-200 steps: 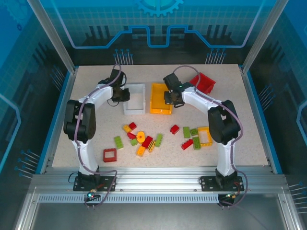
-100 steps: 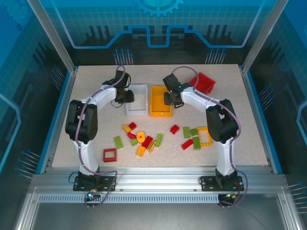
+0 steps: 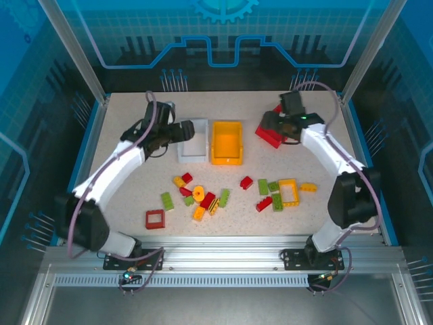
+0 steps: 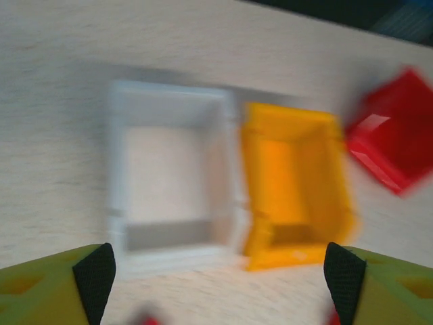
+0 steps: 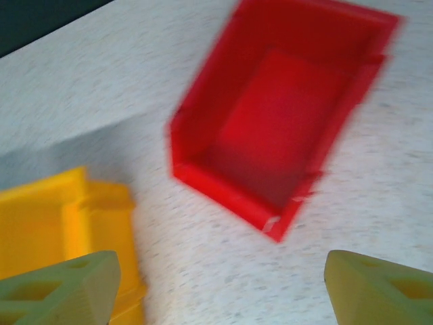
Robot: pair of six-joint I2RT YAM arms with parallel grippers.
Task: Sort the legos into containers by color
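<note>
The legos lie loose mid-table: a mixed cluster [image 3: 197, 194], a red square frame [image 3: 155, 219], a yellow frame [image 3: 289, 191], and green and red bricks [image 3: 272, 196]. The containers stand behind them in a row: a white bin [image 3: 191, 140] [image 4: 169, 183], a yellow-orange bin [image 3: 226, 142] [image 4: 294, 193] [image 5: 61, 230] and a red bin [image 3: 269, 135] [image 5: 284, 128]. No brick shows inside any of them. My left gripper [image 3: 178, 131] [image 4: 220, 284] hovers open at the white bin's left side, holding nothing. Open and bare too, my right gripper [image 3: 275, 126] [image 5: 220, 284] hangs over the red bin.
A lone yellow brick [image 3: 308, 187] lies right of the yellow frame. A green brick [image 3: 167, 201] sits left of the cluster. Blue rails and glass walls [image 3: 369, 156] bound the table. Both wrist views are blurred by motion.
Both grippers have opened wide. The right gripper has swung from the yellow-orange bin to over the red bin. The left arm has shifted left and raised its gripper.
</note>
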